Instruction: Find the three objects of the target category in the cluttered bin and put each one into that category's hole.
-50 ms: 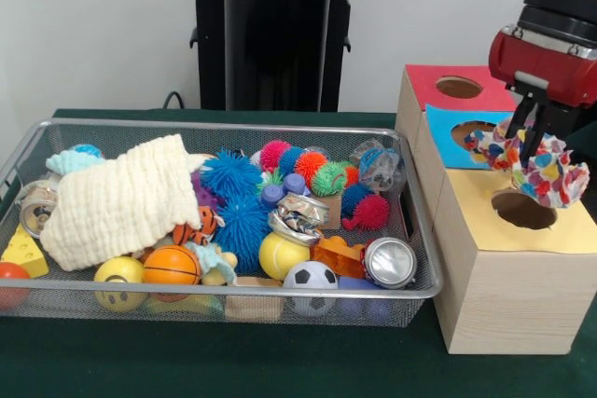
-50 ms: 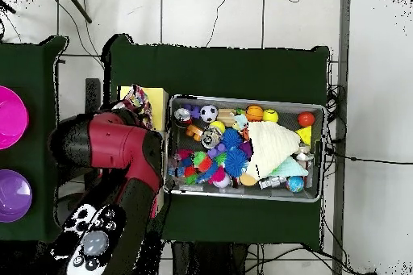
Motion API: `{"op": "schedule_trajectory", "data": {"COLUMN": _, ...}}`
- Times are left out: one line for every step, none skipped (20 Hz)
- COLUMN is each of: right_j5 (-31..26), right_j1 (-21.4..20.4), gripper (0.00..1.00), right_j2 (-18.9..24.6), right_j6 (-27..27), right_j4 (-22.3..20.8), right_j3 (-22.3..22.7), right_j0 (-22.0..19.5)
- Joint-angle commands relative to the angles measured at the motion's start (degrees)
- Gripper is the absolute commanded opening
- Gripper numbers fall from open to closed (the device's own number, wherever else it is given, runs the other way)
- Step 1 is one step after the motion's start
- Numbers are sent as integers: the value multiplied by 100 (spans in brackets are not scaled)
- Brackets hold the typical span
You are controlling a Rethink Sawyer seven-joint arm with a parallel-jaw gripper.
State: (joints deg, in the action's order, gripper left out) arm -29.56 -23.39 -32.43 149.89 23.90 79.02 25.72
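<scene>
Gripping a patterned cloth [image 1: 539, 163], the tool [image 1: 528, 133] hung at the right of the front frame, its fingers closed on the fabric just above the yellow-topped box's hole [image 1: 523, 211]. Left of the wooden box [image 1: 504, 300], the wire bin [image 1: 424, 258] held a cream cloth [image 1: 121, 202], spiky balls, a soccer ball [image 1: 311, 276] and a can [image 1: 390, 262]

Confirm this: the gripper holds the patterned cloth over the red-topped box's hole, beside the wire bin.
Wrong box. In the front view the gripper holds the patterned cloth over the hole of the yellow-topped box, not the red-topped box, which stands farther back. The rest stands: this is beside the wire bin.
</scene>
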Motion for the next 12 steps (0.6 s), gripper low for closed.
{"op": "schedule_trajectory", "data": {"right_j5": 374, "right_j1": 264, "gripper": 0, "right_j2": 774, "right_j6": 721, "right_j4": -3, "right_j3": 482, "right_j0": -149}}
{"op": "schedule_trajectory", "data": {"right_j5": 386, "right_j1": 269, "gripper": 0, "right_j2": 776, "right_j6": 718, "right_j4": -5, "right_j3": 484, "right_j0": -151}}
{"op": "schedule_trajectory", "data": {"right_j5": 397, "right_j1": 273, "gripper": 0, "right_j2": 778, "right_j6": 714, "right_j4": -6, "right_j3": 485, "right_j0": -153}}
{"op": "schedule_trajectory", "data": {"right_j5": 419, "right_j1": 290, "gripper": 0, "right_j2": 783, "right_j6": 715, "right_j4": -6, "right_j3": 480, "right_j0": -156}}
{"op": "schedule_trajectory", "data": {"right_j5": 440, "right_j1": 307, "gripper": 0, "right_j2": 787, "right_j6": 717, "right_j4": -5, "right_j3": 474, "right_j0": -158}}
{"op": "schedule_trajectory", "data": {"right_j5": 462, "right_j1": 331, "gripper": 0, "right_j2": 785, "right_j6": 730, "right_j4": -4, "right_j3": 463, "right_j0": -155}}
{"op": "schedule_trajectory", "data": {"right_j5": 478, "right_j1": 354, "gripper": 0, "right_j2": 782, "right_j6": 742, "right_j4": 0, "right_j3": 449, "right_j0": -150}}
{"op": "schedule_trajectory", "data": {"right_j5": 495, "right_j1": 371, "gripper": 0, "right_j2": 787, "right_j6": 750, "right_j4": 4, "right_j3": 445, "right_j0": -150}}
{"op": "schedule_trajectory", "data": {"right_j5": 523, "right_j1": 393, "gripper": 0, "right_j2": 789, "right_j6": 762, "right_j4": 9, "right_j3": 437, "right_j0": -148}}
{"op": "schedule_trajectory", "data": {"right_j5": 525, "right_j1": 410, "gripper": 0, "right_j2": 785, "right_j6": 778, "right_j4": 19, "right_j3": 424, "right_j0": -139}}
{"op": "schedule_trajectory", "data": {"right_j5": 531, "right_j1": 419, "gripper": 0, "right_j2": 786, "right_j6": 791, "right_j4": 28, "right_j3": 416, "right_j0": -132}}
{"op": "schedule_trajectory", "data": {"right_j5": 540, "right_j1": 440, "gripper": 0, "right_j2": 792, "right_j6": 802, "right_j4": 38, "right_j3": 406, "right_j0": -129}}
